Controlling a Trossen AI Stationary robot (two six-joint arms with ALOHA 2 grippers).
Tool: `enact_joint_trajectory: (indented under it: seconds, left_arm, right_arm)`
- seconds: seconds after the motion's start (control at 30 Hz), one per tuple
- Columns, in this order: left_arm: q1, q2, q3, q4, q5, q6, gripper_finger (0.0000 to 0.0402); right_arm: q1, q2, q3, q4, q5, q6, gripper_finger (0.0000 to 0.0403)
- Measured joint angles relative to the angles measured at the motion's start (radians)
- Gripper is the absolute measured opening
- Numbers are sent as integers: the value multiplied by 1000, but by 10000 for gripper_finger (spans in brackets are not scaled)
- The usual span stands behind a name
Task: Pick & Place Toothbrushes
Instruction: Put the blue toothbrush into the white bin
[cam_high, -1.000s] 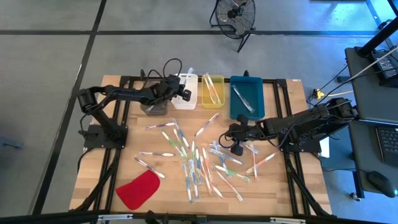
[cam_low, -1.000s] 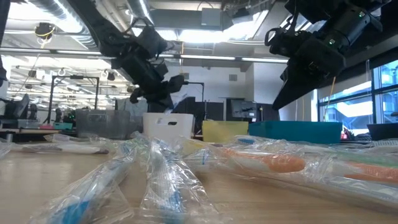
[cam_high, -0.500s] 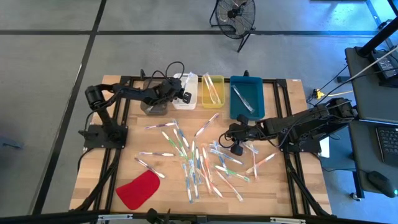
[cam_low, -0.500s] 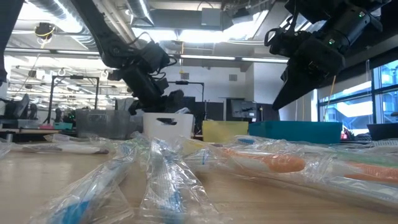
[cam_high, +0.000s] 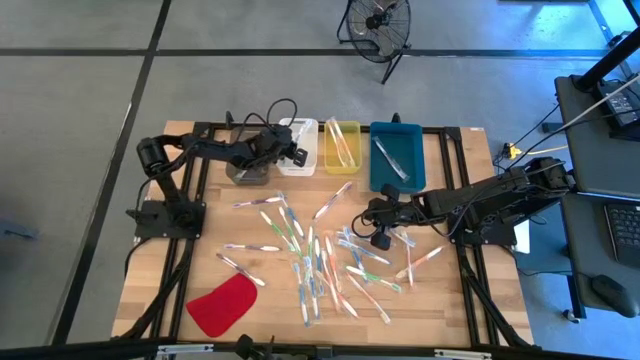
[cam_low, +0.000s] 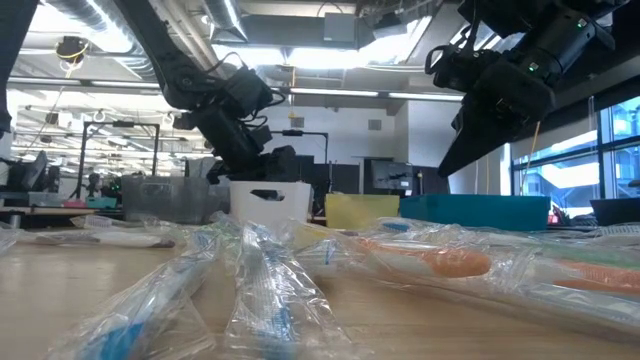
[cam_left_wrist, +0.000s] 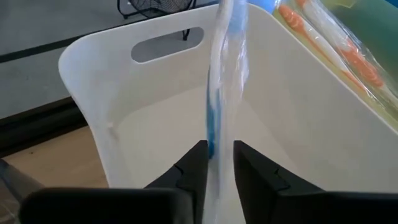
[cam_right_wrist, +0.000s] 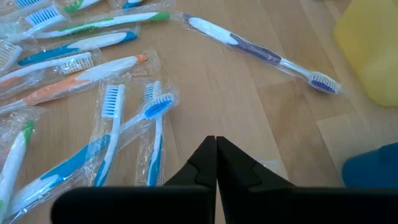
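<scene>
Toothbrushes (cam_high: 320, 255), bagged in clear plastic, lie scattered over the table's middle toward its near edge. Left gripper (cam_high: 285, 148) is at the white bin (cam_high: 300, 145) by the far edge; in the left wrist view its fingers (cam_left_wrist: 189, 171) are letting go of one blue-handled toothbrush (cam_left_wrist: 222, 74) standing over the bin, its top cut off. Right gripper (cam_high: 372, 215) hovers mid-table, fingers (cam_right_wrist: 205, 163) closed, empty. The yellow bin (cam_high: 341, 146) holds bagged toothbrushes and the blue bin (cam_high: 396, 155) a single one

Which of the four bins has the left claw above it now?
The white bin, second from the left in the row; the left claw is releasing a wrapped blue toothbrush inside it.
</scene>
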Motion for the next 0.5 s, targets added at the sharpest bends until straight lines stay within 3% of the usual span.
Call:
enact_joint_trajectory:
  seconds: [0.33, 0.5]
  left_arm:
    - [-1, -1, 0, 12, 5, 31, 128]
    - [-1, -5, 0, 55, 64, 40, 146]
  right_arm:
    - [0, 0, 0, -7, 0, 26, 26]
    - [0, 0, 0, -8, 0, 26, 41]
